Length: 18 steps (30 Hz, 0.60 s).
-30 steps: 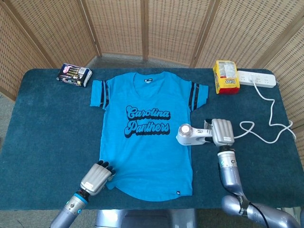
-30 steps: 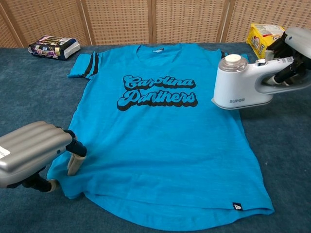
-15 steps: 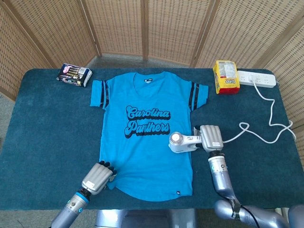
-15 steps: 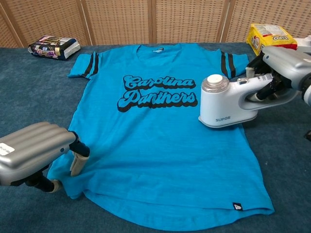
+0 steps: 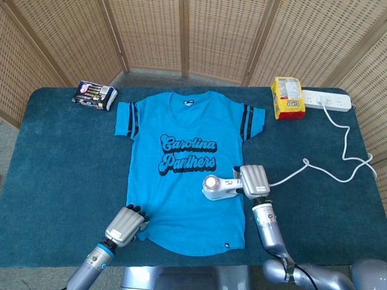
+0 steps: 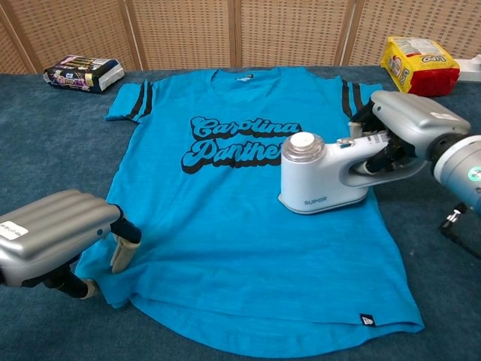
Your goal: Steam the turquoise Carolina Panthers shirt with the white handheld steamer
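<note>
The turquoise Carolina Panthers shirt (image 5: 181, 181) (image 6: 240, 241) lies flat on the dark blue table, neck toward the far side. My right hand (image 5: 254, 181) (image 6: 409, 131) grips the handle of the white steamer (image 5: 219, 187) (image 6: 319, 174), which is over the shirt's right half, just below and right of the lettering. My left hand (image 5: 125, 225) (image 6: 56, 233) rests with fingers curled on the shirt's lower left hem corner. Whether it pinches the cloth is not visible.
A white cord (image 5: 314, 169) runs from the steamer to a power strip (image 5: 326, 99) at the far right. A yellow snack bag (image 5: 286, 98) (image 6: 419, 64) stands beside the strip. A dark packet (image 5: 94, 95) (image 6: 83, 73) lies at the far left. Wicker screens stand behind.
My right hand has carried the steamer leftward and nearer, from beside the shirt's right edge onto the shirt below the lettering. The left hand has stayed at the hem corner.
</note>
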### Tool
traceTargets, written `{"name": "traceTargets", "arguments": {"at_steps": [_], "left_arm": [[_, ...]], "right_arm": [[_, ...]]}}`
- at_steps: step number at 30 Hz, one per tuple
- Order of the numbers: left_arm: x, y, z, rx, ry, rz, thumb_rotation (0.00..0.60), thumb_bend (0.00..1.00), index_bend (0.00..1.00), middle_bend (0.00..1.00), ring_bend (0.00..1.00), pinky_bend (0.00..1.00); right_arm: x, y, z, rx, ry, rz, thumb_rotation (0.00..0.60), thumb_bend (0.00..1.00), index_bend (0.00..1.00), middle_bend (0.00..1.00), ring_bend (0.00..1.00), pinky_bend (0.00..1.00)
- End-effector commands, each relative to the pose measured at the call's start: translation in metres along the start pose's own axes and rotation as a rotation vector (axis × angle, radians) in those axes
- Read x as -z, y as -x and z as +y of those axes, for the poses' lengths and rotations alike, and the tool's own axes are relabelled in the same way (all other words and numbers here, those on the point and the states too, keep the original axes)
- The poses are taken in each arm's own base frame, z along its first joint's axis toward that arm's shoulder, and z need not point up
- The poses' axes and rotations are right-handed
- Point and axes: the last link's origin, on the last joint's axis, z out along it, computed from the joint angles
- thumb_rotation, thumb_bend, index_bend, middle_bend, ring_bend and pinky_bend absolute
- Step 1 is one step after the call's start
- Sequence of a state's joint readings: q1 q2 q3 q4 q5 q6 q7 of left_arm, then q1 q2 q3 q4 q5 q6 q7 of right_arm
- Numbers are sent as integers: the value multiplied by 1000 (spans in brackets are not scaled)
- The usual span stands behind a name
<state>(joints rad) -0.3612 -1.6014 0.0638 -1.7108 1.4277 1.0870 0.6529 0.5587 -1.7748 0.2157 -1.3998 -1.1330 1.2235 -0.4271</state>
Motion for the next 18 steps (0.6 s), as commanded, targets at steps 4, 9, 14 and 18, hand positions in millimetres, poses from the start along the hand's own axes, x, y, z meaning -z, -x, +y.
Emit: {"name": "traceTargets", "arguments": {"at_steps": [4, 9, 14, 18], "left_arm": [[-2, 0, -1, 1, -4, 1, 599, 307, 633, 561, 389, 387], [-3, 1, -1, 0, -4, -3, 596, 306, 632, 561, 389, 387], [-2, 1, -3, -1, -10, 1, 597, 306, 633, 561, 389, 387], [-1, 0, -4, -2, -15, 4, 598, 306, 632, 561, 389, 388]], "right_arm": [[3, 12, -23, 3, -45, -27, 600, 313, 719, 742, 776, 737], [4, 19, -37, 9, -67, -44, 600, 311, 719, 741, 776, 736], [4, 20, -39, 10, -67, -45, 600, 312, 719, 741, 776, 736], [3, 15, -31, 17, -55, -33, 600, 311, 719, 741, 776, 735]]}}
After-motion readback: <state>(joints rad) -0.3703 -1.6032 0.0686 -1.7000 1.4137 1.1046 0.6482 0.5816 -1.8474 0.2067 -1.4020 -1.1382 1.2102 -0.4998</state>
